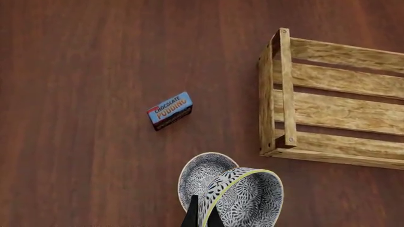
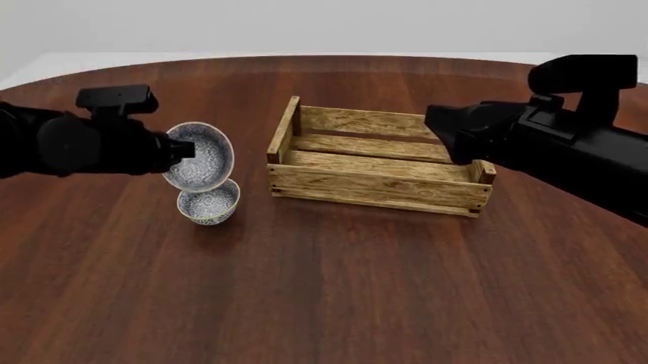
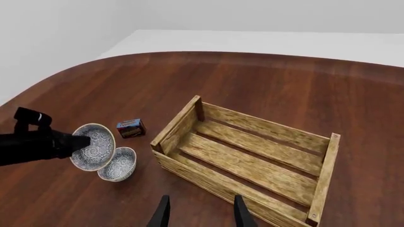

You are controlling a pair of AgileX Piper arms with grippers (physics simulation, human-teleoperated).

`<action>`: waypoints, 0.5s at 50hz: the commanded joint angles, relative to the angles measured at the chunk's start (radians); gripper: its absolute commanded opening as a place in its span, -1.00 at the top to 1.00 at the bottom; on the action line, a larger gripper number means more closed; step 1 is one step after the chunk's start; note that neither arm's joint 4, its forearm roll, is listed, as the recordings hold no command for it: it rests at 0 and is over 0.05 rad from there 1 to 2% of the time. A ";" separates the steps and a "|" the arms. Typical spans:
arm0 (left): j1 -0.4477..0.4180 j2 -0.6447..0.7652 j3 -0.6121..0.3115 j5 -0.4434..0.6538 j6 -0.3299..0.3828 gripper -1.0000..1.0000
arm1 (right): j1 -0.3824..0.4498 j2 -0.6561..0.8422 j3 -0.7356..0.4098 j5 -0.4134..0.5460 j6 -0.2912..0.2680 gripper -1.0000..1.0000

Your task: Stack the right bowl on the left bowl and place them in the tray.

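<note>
Left hand (image 2: 185,149) pinches a patterned ceramic bowl (image 2: 202,156) tilted, seemingly above its twin (image 2: 209,202); right hand (image 3: 200,213) spread, empty; slatted wooden tray (image 2: 377,164) beside.

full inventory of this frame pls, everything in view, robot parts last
bowl held: 1, white with blue-grey pattern, tilted, in the left gripper, just above the other bowl
bowl on table: 1, same pattern, upright, left of the tray
tray: 1, light-brown wooden slats, mid-table, nothing inside
pudding box: 1, blue and red, beyond the bowls, beside the tray's left end
table: 1, dark brown wood
left gripper: 1, black, shut on the held bowl's rim
right gripper: 1, black, open, holding nothing, near the tray
</note>
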 commanded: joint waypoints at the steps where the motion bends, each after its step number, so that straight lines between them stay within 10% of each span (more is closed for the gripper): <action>1: -0.026 -0.018 -0.037 0.045 -0.005 1.00 | -0.001 -0.002 -0.001 0.003 -0.006 -1.00; 25: -0.024 0.051 -0.003 -0.017 -0.040 1.00 | 0.001 -0.005 -0.001 0.006 -0.008 -1.00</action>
